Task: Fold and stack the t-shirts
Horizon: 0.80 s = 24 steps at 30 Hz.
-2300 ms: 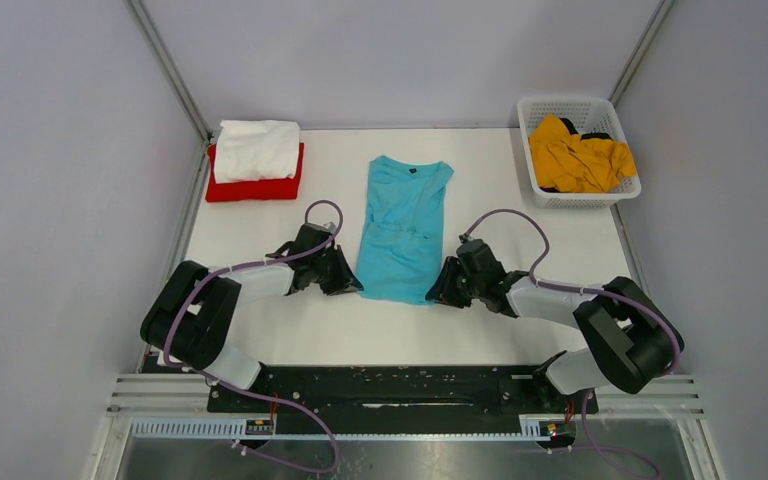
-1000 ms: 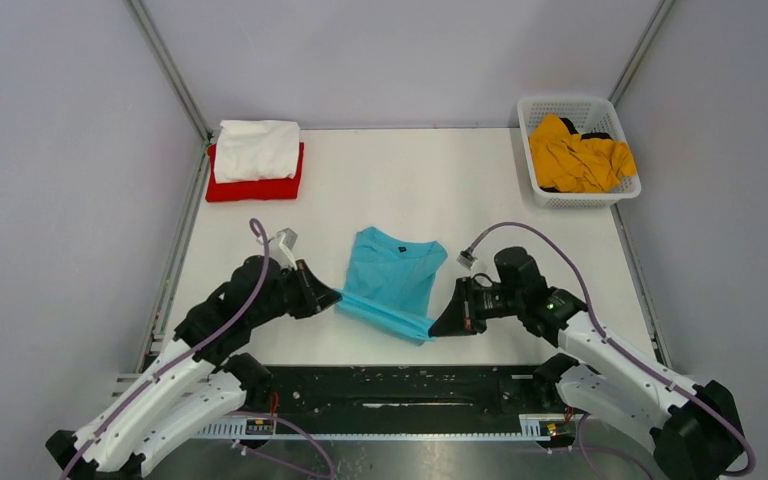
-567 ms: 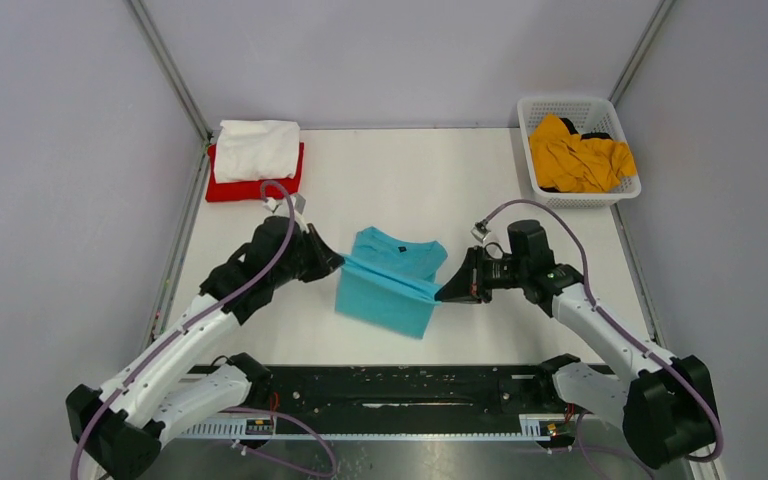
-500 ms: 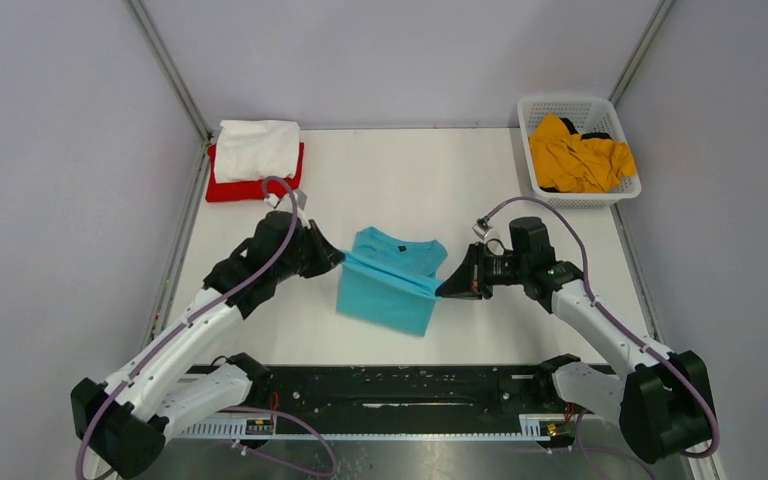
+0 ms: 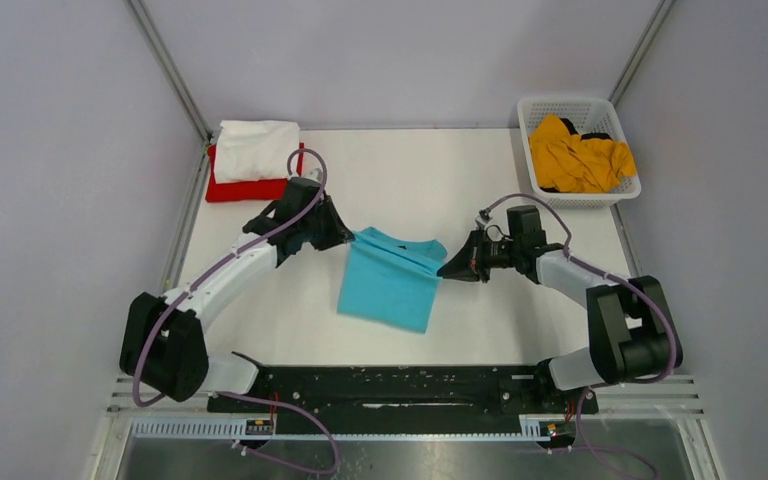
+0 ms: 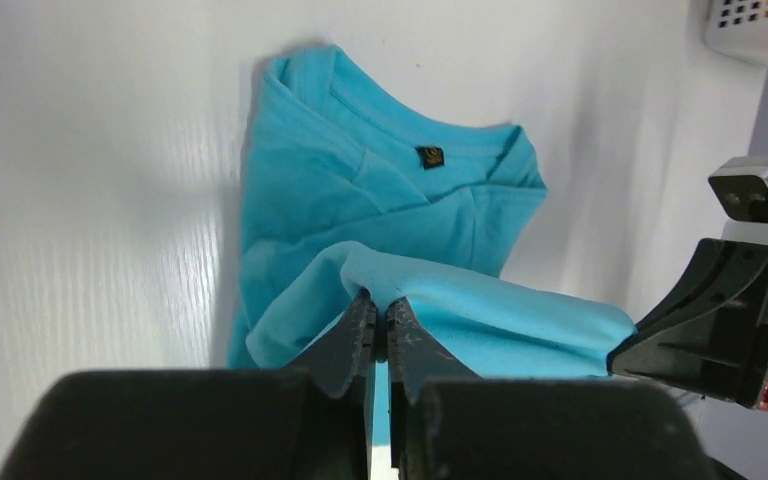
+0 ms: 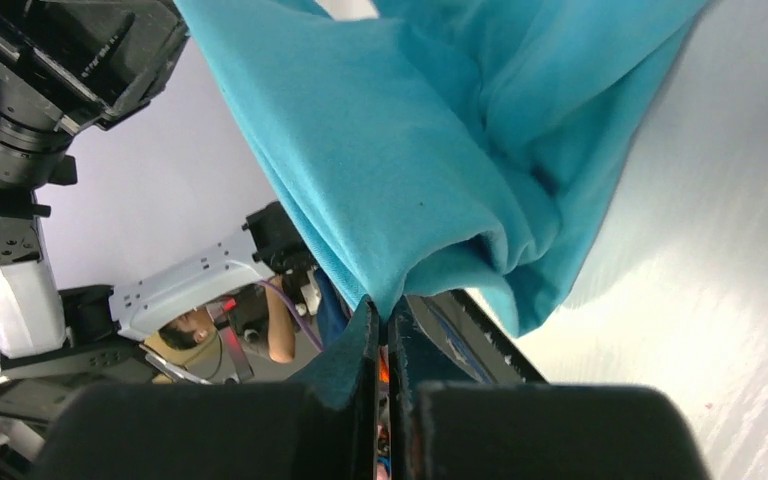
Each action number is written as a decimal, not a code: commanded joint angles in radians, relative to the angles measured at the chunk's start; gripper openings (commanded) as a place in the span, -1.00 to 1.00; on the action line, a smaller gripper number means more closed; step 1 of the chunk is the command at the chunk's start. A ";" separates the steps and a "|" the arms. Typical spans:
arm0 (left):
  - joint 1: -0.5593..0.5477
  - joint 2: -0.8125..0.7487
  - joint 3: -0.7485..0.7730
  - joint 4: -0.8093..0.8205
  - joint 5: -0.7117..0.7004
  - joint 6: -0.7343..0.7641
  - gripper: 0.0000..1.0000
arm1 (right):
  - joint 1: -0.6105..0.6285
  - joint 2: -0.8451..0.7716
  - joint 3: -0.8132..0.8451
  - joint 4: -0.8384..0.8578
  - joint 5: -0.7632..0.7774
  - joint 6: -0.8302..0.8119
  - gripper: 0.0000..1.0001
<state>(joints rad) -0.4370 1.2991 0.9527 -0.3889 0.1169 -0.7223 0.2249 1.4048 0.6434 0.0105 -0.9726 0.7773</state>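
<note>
While left fingers (image 6: 345,345), right fingers (image 7: 350,365) pinch edge, turquoise t-shirt (image 5: 390,290) drapes.

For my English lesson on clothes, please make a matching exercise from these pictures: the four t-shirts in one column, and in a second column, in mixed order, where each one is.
Column one
1. turquoise t-shirt
2. white t-shirt
3. red t-shirt
4. mustard yellow t-shirt

Column two
A. folded, lying on top of the red one
B. crumpled inside the basket
C. gripped by the left claw and the right claw, one edge lifted
D. folded, lying under the white one

Pairs: 1-C, 2-A, 3-D, 4-B
</note>
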 commanded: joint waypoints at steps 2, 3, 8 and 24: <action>0.068 0.161 0.111 0.091 0.005 0.052 -1.00 | -0.048 0.153 0.037 0.184 -0.021 0.071 -1.00; 0.073 0.192 0.119 0.099 0.017 0.053 -1.00 | -0.051 0.175 0.042 0.218 -0.025 0.098 -1.00; 0.085 0.346 0.215 0.114 0.038 0.062 -1.00 | -0.066 0.345 0.063 0.506 -0.012 0.258 -0.98; 0.102 0.385 0.274 0.080 0.112 0.125 0.98 | -0.087 0.197 0.196 0.041 0.340 -0.009 0.99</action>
<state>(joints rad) -0.3370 1.7790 1.2716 -0.3359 0.1844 -0.6434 0.1413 1.7473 0.8165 0.3061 -0.7986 0.9436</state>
